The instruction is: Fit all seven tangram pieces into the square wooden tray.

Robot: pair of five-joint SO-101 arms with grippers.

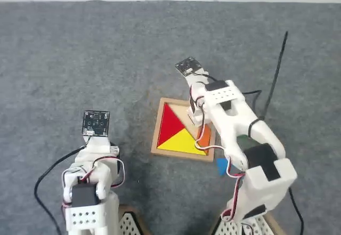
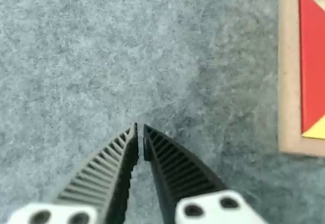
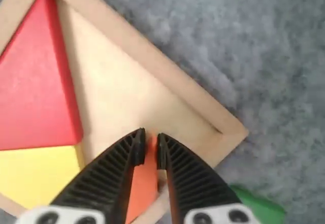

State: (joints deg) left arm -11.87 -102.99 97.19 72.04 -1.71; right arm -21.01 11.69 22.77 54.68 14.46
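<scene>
Two grippers over a grey table, one working at the square wooden tray.
The right gripper is clamped on an orange piece inside the tray, beside the yellow triangle. A red triangle lies in the tray too, touching the yellow one. A blue piece and a green piece lie on the table just outside. The left gripper hangs over the table apart from the tray, fingers pressed together, holding nothing.

Tray pale tan wood, plain. Red triangle, yellow triangle, orange piece, blue piece, green piece: all solid colour. Table mottled grey felt. Arms white; gripper fingers black, ribbed.
</scene>
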